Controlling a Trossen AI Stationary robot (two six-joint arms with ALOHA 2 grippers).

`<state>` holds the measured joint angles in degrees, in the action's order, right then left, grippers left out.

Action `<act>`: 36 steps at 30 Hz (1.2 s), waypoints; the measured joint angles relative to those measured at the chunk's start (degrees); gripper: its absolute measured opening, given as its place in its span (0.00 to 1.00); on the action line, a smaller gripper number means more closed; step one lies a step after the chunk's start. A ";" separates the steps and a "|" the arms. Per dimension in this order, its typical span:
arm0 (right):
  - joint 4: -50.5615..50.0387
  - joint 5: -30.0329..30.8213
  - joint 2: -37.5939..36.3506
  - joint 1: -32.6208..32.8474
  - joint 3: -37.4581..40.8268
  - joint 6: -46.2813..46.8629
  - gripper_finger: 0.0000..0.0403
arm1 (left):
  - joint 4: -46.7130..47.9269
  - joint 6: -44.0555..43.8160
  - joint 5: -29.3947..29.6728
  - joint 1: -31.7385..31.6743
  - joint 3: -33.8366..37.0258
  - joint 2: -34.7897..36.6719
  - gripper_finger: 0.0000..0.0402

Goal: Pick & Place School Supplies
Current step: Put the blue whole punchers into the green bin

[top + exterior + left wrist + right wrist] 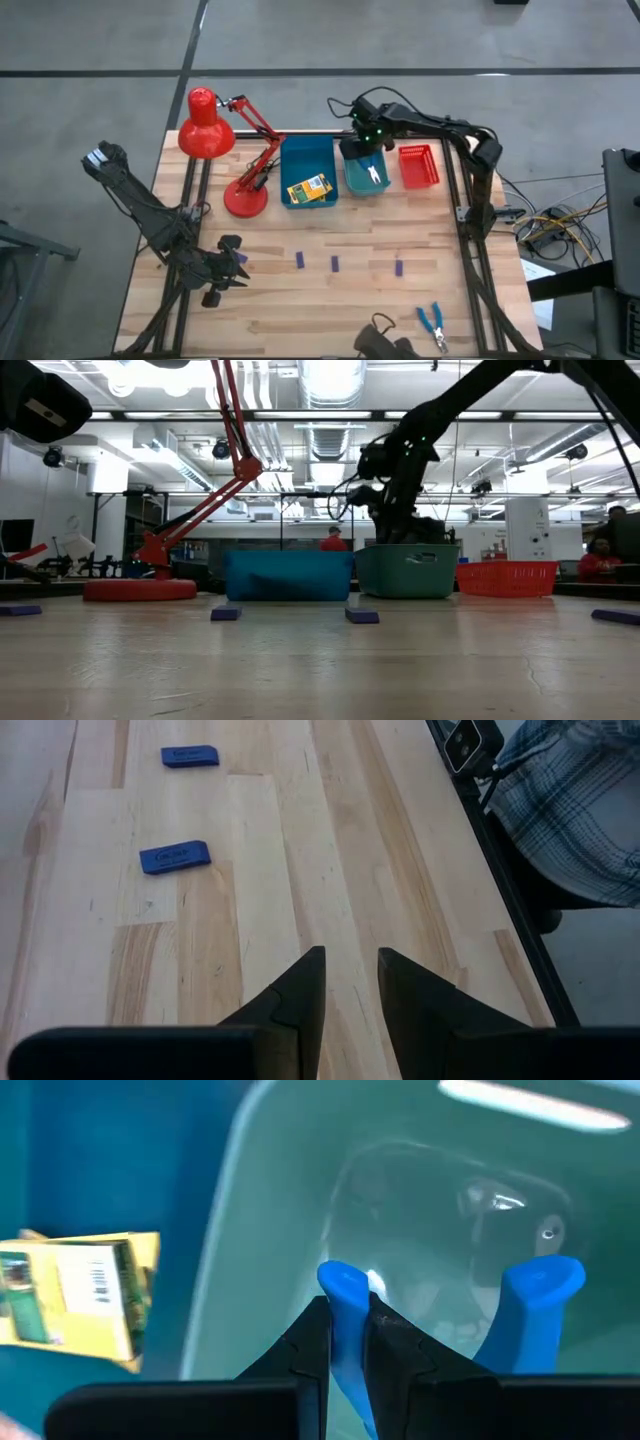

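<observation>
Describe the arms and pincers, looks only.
Both arms are dark, near-black jointed links. The right arm has black cables looping off it and a small green light by its wrist; its pincer has two dark wedge-shaped fingers. The left arm is the same dark build; its pincer shows the same tapering fingers.

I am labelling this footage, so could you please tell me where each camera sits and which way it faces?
High view: overhead, straight down on the table; both arms show.
Low view: table height, level across to the bins and room; the right arm drops in.
Left wrist view: on the left arm, past its claw at bare wood and erasers.
Right wrist view: on the right arm, its claw holding scissors over the teal bin.
Shared: high and right wrist views both show the crayon box.
</observation>
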<state>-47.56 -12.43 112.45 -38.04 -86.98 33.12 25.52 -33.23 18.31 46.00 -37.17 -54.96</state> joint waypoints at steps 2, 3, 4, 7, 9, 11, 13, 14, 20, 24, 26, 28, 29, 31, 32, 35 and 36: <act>0.04 0.18 1.16 0.00 0.00 0.00 0.08 | -0.01 0.00 0.00 0.00 0.01 0.00 0.25; 0.17 0.23 1.74 0.07 0.00 0.00 0.08 | 0.00 0.00 0.00 -0.01 0.01 0.00 0.25; 0.34 0.30 2.22 0.09 0.00 0.00 0.08 | 0.00 0.01 -0.01 -0.01 0.01 0.00 0.25; 0.35 0.43 3.10 0.15 0.02 0.00 0.08 | 0.00 0.00 0.00 -0.01 0.01 0.00 0.25; 0.43 0.80 3.23 0.15 0.02 -0.11 0.08 | 0.00 0.00 0.00 0.00 0.01 0.00 0.25; 0.47 0.84 3.23 0.15 0.02 -0.11 0.10 | 0.00 0.00 0.00 0.00 0.03 0.00 0.25; 0.77 0.88 3.25 0.15 0.02 -0.11 0.12 | 0.00 0.00 0.00 -0.02 0.03 0.00 0.25; 0.89 0.93 3.25 0.15 0.02 -0.13 0.14 | 0.00 0.00 0.00 -0.01 0.03 0.00 0.25; 1.16 0.98 3.25 0.15 0.02 -0.13 0.25 | 0.00 0.00 -0.01 -0.01 0.03 0.00 0.25; 1.25 0.95 3.23 0.15 0.02 -0.13 0.28 | 0.00 0.00 0.00 0.00 0.03 0.00 0.25; 1.22 0.74 2.80 0.15 0.10 -0.15 0.28 | 0.00 0.00 0.00 0.00 0.03 0.00 0.25; 1.07 0.64 1.57 0.15 0.11 -0.36 0.28 | 0.00 0.00 0.00 -0.02 0.03 0.00 0.25; 1.02 0.64 0.64 0.15 0.11 -0.51 0.27 | 0.00 0.00 0.00 -0.01 0.03 0.00 0.25; 0.85 0.64 -1.69 0.15 0.11 -1.32 0.26 | -0.02 0.00 0.00 0.00 0.03 0.00 0.25; 0.54 0.67 -2.92 0.15 0.11 -1.73 0.26 | 0.00 0.00 0.00 -0.01 0.03 0.00 0.25; -0.49 1.87 -6.97 0.60 0.11 -3.96 0.26 | 0.00 0.00 0.00 0.00 0.03 0.00 0.25; -0.64 1.95 -8.55 0.77 0.11 -5.85 0.26 | 0.00 0.00 0.00 -0.02 0.03 0.00 0.25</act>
<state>-48.20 -10.48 103.90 -37.28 -86.87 27.28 25.52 -33.23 18.31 45.98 -37.15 -54.96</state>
